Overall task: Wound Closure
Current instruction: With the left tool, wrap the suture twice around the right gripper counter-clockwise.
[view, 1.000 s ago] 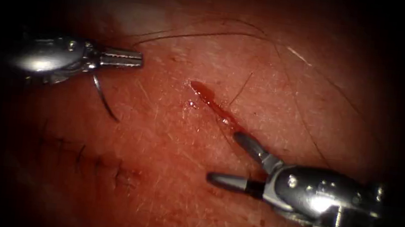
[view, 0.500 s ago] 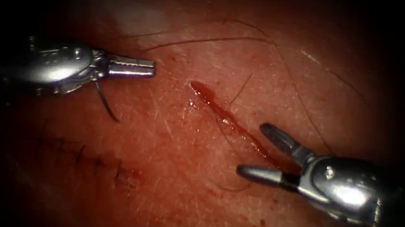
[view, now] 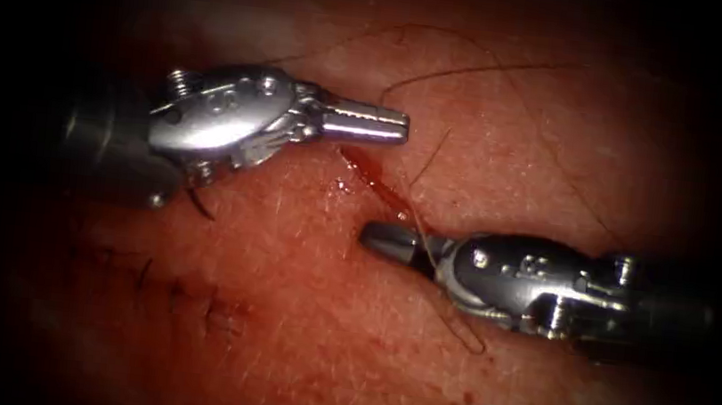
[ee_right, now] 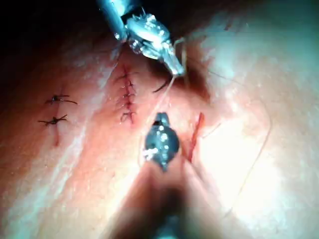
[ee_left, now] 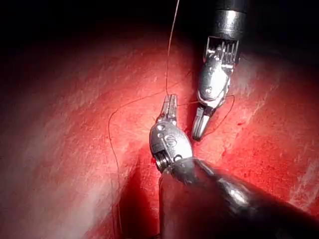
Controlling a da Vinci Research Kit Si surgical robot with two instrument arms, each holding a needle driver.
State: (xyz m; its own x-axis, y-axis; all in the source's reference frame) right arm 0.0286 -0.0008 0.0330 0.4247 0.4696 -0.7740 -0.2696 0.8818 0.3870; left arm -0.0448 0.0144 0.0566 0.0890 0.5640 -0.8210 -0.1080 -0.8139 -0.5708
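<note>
Old stitches [view: 177, 292]: nearest, a closed row in the tissue [view: 294, 330], left of the open cut.
Right hand [view: 380, 237]: jaws pressed together across the cut's near part, tips just past its left side, low over the tissue; a strand crosses them, so I judge it is pinching the thread.
Cut: unclosed, red fluid along it.
Needle [view: 198, 203]: a dark curved sliver under the left wrist, left of the cut, held by neither hand; whether it is in the tissue I cannot tell.
Left hand [view: 394, 125]: jaws pressed together over the cut's far end, pinching the thread [view: 483, 67] at its tip.
Placement: probably close together to keep the thread over the cut.
</note>
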